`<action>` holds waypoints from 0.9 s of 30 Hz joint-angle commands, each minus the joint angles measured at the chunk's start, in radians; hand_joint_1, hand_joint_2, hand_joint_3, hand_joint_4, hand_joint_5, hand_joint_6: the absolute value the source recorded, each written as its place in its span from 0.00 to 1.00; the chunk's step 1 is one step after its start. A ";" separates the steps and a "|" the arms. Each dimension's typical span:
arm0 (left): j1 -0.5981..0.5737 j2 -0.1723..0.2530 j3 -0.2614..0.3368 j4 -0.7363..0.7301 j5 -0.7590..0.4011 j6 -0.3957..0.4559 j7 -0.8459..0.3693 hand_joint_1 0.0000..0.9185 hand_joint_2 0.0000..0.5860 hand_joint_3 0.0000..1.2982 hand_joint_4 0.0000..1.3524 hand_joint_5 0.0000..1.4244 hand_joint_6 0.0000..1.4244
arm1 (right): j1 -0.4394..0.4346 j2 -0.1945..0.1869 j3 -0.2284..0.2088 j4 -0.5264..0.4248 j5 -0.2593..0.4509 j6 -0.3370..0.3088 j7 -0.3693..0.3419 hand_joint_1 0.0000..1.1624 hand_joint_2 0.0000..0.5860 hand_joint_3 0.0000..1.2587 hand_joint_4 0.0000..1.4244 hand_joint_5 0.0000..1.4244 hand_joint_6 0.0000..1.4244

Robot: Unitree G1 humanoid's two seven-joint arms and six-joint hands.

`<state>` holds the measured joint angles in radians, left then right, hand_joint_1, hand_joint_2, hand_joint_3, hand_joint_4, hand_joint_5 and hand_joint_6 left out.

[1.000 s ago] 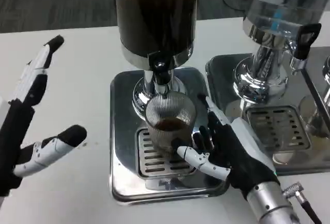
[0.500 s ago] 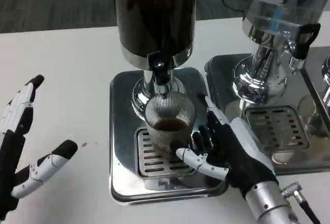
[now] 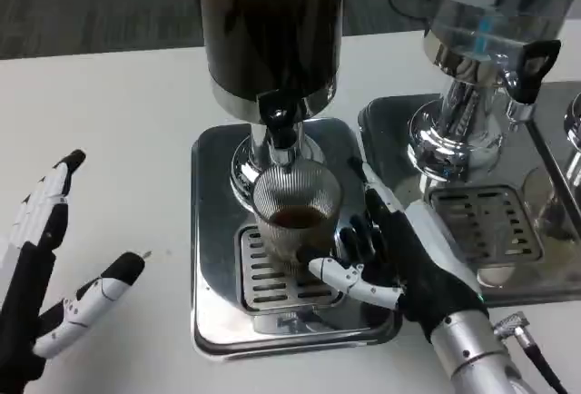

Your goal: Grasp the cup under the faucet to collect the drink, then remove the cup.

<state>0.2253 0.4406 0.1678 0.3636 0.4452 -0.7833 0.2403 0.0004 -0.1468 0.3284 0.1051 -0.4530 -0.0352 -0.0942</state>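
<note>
A ribbed clear glass cup (image 3: pixel 296 213) stands on the drip grate (image 3: pixel 263 276) under the black faucet (image 3: pixel 278 114) of the dark drink dispenser (image 3: pixel 270 26). Brown drink fills the cup's lower part. My right hand (image 3: pixel 390 262) wraps the cup from its right side, thumb across the front and fingers beside it. My left hand (image 3: pixel 50 276) hovers over the white table at the far left, fingers spread, holding nothing.
The dispenser stands on a steel tray (image 3: pixel 213 321). To the right a second dispenser (image 3: pixel 486 40) with clear liquid stands on its own tray (image 3: pixel 517 290) with a grate (image 3: pixel 486 221). White table (image 3: pixel 118 122) lies to the left.
My left hand has dropped from high at the left edge to lower and nearer. The right hand keeps its hold on the cup. The view has shifted slightly.
</note>
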 commanded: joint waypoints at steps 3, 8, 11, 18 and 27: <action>0.026 0.002 -0.023 -0.030 0.026 0.024 0.013 0.00 0.18 0.00 0.00 0.00 0.00 | -0.006 0.010 0.007 -0.004 -0.002 0.002 0.011 0.51 0.33 0.00 0.00 0.00 0.10; 0.039 0.041 -0.053 -0.042 0.050 0.052 -0.026 0.00 0.14 0.00 0.00 0.00 0.00 | 0.001 0.010 0.004 -0.016 0.008 -0.001 0.018 0.51 0.33 0.00 0.00 0.00 0.10; 0.047 0.067 -0.073 -0.057 0.077 0.076 -0.043 0.00 0.13 0.00 0.00 0.00 0.00 | 0.004 0.013 0.001 -0.029 0.009 0.001 0.012 0.51 0.33 0.00 0.00 0.00 0.10; 0.057 0.095 -0.110 -0.048 0.090 0.102 -0.063 0.00 0.12 0.00 0.00 0.00 0.00 | 0.006 0.012 -0.009 -0.049 0.016 0.015 0.025 0.51 0.34 0.00 0.00 0.00 0.10; 0.036 0.113 -0.129 -0.020 0.071 0.092 -0.067 0.00 0.13 0.00 0.00 0.00 0.00 | 0.045 0.030 -0.018 -0.073 0.065 -0.010 0.036 0.51 0.35 0.00 0.00 0.00 0.07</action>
<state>0.2705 0.5387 0.0529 0.3317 0.5232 -0.6883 0.1860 0.0329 -0.1262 0.3144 0.0526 -0.4066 -0.0214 -0.0631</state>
